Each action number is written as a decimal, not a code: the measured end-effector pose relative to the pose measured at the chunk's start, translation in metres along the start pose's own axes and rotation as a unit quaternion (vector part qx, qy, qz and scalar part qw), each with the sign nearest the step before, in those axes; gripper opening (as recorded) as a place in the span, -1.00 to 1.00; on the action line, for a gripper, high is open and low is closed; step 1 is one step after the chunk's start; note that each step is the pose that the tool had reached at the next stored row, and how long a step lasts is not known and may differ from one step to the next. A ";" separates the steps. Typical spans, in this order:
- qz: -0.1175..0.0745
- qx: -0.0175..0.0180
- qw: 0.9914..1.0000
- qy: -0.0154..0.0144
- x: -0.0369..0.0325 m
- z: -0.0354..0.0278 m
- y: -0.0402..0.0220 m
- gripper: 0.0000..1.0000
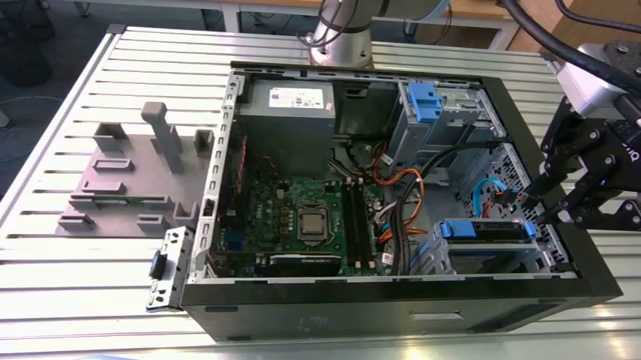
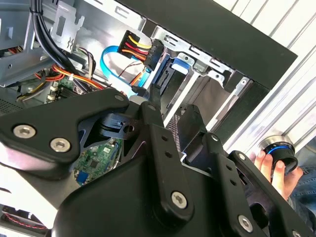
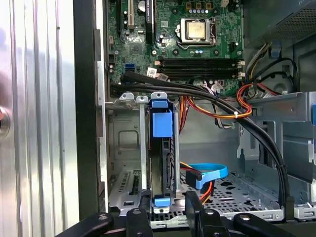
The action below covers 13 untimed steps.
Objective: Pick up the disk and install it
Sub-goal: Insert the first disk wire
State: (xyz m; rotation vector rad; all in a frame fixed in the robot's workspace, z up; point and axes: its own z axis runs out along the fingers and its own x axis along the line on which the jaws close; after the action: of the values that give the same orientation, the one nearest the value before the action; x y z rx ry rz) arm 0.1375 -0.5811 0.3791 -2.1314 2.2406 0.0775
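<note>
One disk [image 3: 162, 148] in its bay.

Black linkage gripper [image 2: 168, 148] with silver screw heads; silver arm column [image 1: 338, 34]; black cables [image 1: 546, 34] along a grey wrist.

Slatted metal bench [image 1: 90, 300], as I see it remotely.
Pale ribbed aluminium catches bright light; behind it I see dark floor [image 1: 60, 22] and wooden furniture [image 1: 591, 26].

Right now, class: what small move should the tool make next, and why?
Probably draw the tool straight back: the silver hard drive in its blue plastic bracket already stands in the metal drive cage, the fingers open either side.
</note>
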 end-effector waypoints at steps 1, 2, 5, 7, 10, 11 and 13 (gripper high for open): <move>0.000 0.000 1.000 0.000 0.0000 0.0000 -0.0002 -0.17; 0.000 0.000 1.000 0.000 0.0000 0.0000 -0.0005 -0.17; 0.000 0.000 1.000 0.000 -0.0001 0.0000 -0.0012 -0.17; 0.000 0.000 1.000 0.000 -0.0001 0.0000 -0.0017 -0.17; 0.000 0.000 1.000 0.000 -0.0001 0.0000 -0.0023 -0.17; 0.000 0.000 1.000 0.000 -0.0001 0.0000 -0.0025 -0.17; 0.000 0.000 1.000 0.000 -0.0002 0.0001 -0.0030 -0.17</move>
State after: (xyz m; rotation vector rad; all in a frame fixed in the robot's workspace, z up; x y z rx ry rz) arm 0.1404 -0.5811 0.3790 -2.1314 2.2406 0.0776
